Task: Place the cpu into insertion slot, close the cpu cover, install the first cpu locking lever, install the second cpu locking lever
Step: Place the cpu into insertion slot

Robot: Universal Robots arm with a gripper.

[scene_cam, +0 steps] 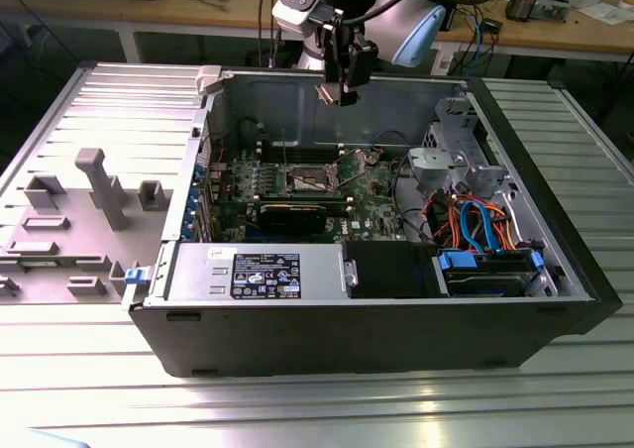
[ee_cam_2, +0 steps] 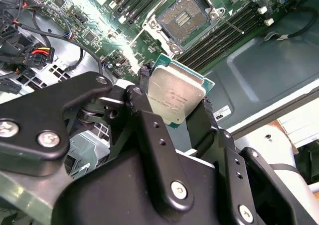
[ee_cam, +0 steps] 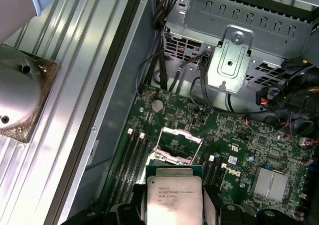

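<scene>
1 gripper (scene_cam: 341, 89) hangs above the open computer case (scene_cam: 347, 334), its 2 black fingers (ee_cam_2: 149, 130) clamped on opposite edges of the cpu (ee_cam_2: 175, 96), whose silvery face shows in both wrist views. The insertion slot (scene_cam: 308, 178) lies uncovered on the green motherboard (scene_cam: 381, 185), well apart from the chip. In the exterior view it sits at about 7 o'clock from the gripper. The placing seems to turn on that offset. In the second wrist view the chip's edges run at a slant to the slot's metal border.
</scene>
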